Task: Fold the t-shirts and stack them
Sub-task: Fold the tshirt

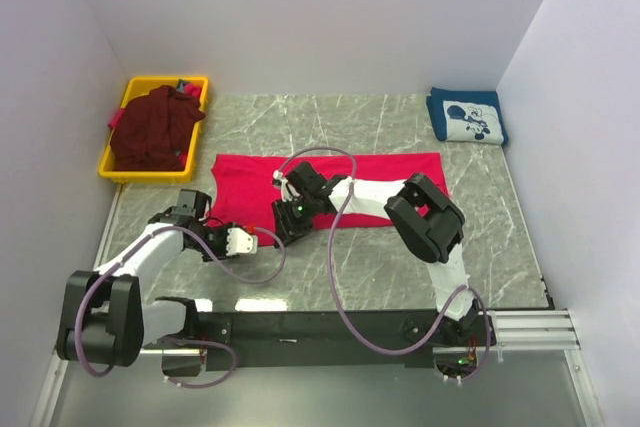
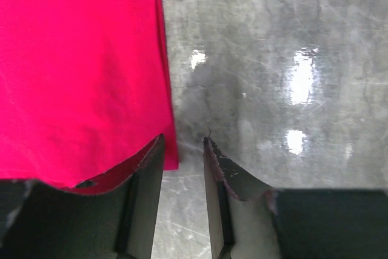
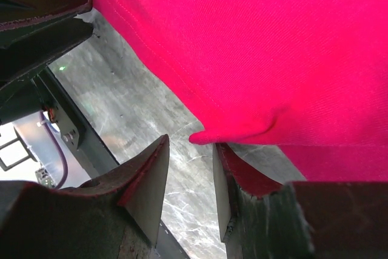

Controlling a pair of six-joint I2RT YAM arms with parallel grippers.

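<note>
The crimson-red t-shirt (image 1: 390, 169) lies flat as a long folded strip across the middle of the table. Both grippers sit at its near left edge. My left gripper (image 1: 264, 238) is open and empty; in its wrist view (image 2: 182, 142) the shirt's corner (image 2: 79, 71) lies beside and partly under the left finger. My right gripper (image 1: 284, 225) is open and empty (image 3: 191, 145), with a bulging fold of the red shirt (image 3: 242, 59) just past its fingertips. The navy t-shirt with white print (image 1: 467, 117) lies folded at the back right. The dark maroon t-shirt (image 1: 152, 129) is heaped in a bin.
The yellow bin (image 1: 165, 80) stands at the back left corner. White walls close in the table on three sides. The left gripper's fingers (image 3: 36, 22) show at the upper left of the right wrist view, close to my right gripper.
</note>
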